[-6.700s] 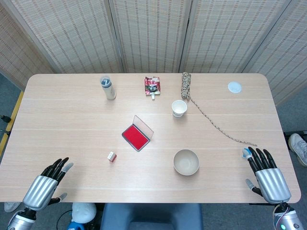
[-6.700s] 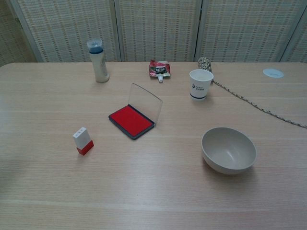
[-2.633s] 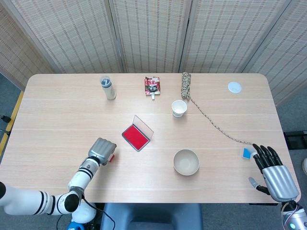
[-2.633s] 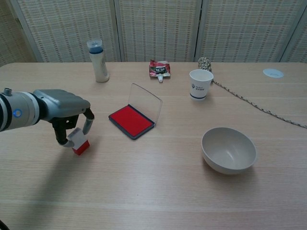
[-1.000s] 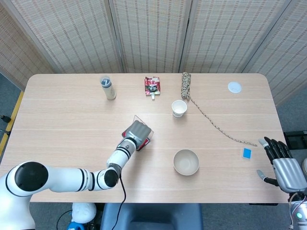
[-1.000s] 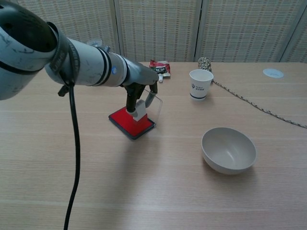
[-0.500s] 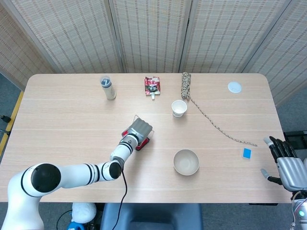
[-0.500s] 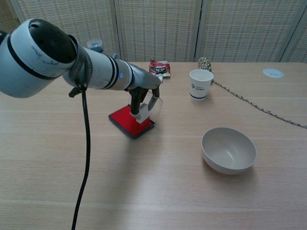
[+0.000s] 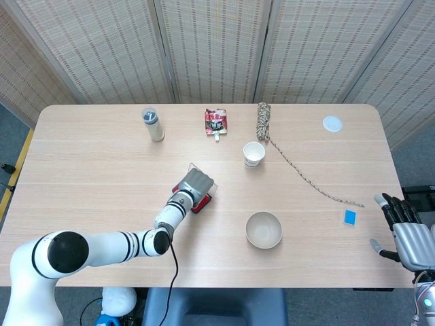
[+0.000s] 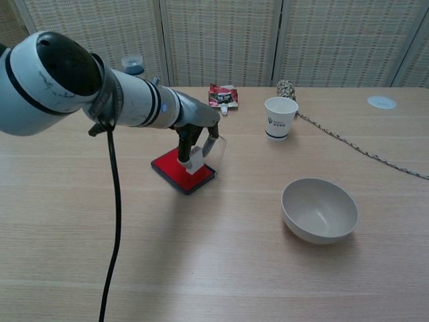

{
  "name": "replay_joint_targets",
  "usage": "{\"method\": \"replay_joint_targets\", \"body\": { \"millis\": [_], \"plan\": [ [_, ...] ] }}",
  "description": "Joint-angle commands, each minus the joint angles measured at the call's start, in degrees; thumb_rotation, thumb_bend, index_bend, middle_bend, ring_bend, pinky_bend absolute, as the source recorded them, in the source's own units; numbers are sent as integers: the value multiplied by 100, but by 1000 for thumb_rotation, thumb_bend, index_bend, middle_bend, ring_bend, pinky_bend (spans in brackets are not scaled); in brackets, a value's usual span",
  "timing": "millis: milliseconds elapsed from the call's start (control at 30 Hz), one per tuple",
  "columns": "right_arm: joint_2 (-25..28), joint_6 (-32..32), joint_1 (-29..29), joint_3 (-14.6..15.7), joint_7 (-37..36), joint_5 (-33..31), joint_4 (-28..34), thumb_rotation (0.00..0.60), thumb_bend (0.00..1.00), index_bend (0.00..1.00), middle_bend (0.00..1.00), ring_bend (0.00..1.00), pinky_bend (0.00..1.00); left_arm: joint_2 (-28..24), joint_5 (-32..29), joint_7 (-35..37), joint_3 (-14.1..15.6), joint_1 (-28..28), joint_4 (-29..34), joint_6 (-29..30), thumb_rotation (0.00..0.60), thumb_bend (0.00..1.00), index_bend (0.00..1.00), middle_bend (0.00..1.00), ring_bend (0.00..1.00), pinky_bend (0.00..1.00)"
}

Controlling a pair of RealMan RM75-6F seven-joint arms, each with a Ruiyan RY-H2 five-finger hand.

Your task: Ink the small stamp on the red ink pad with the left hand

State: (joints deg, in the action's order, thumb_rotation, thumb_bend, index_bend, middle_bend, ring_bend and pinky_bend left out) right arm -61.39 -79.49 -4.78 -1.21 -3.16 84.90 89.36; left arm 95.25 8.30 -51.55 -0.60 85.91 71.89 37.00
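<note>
My left hand [image 10: 194,127] [image 9: 192,183] grips the small white stamp [image 10: 196,159] from above and holds it down on the red ink pad [image 10: 175,167], whose clear lid [image 10: 219,148] stands open behind it. From the head camera the hand covers most of the pad [image 9: 202,201] and hides the stamp. My right hand [image 9: 408,236] hangs over the table's right front corner, fingers apart and holding nothing; the chest view does not show it.
A beige bowl [image 10: 319,210] sits right of the pad, a white paper cup [image 10: 280,117] behind it, with a rope [image 9: 299,163] trailing to the right. A bottle [image 9: 153,124], a red packet [image 9: 216,121], a white disc [image 9: 332,123] and a blue card [image 9: 350,216] lie farther off.
My left hand picked the stamp up from the table's left front, carried it right to the ink pad and over the last second shifted slightly on the pad. My right hand moved right to the table edge.
</note>
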Motion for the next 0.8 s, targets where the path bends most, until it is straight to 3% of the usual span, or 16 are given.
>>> {"method": "replay_joint_targets", "body": {
  "millis": [33,467,800],
  "plan": [
    [-1,-2,2,-1,1,-2,-2,600,267,0,0,0,0,16,27,71,49,-13,-5,-18,600,536,869,1000,1000,921],
    [-5,-14,7,-13,-11,-2,-13,600,267,0,0,0,0,88,269,422,194,-56,-79,-103,600,536,869,1000,1000,921],
    [20,-91,30,32,-71,140,3,600,267,0,0,0,0,-494,328,380,202,24,1103,686,600,536,868,1000,1000,921]
  ]
}}
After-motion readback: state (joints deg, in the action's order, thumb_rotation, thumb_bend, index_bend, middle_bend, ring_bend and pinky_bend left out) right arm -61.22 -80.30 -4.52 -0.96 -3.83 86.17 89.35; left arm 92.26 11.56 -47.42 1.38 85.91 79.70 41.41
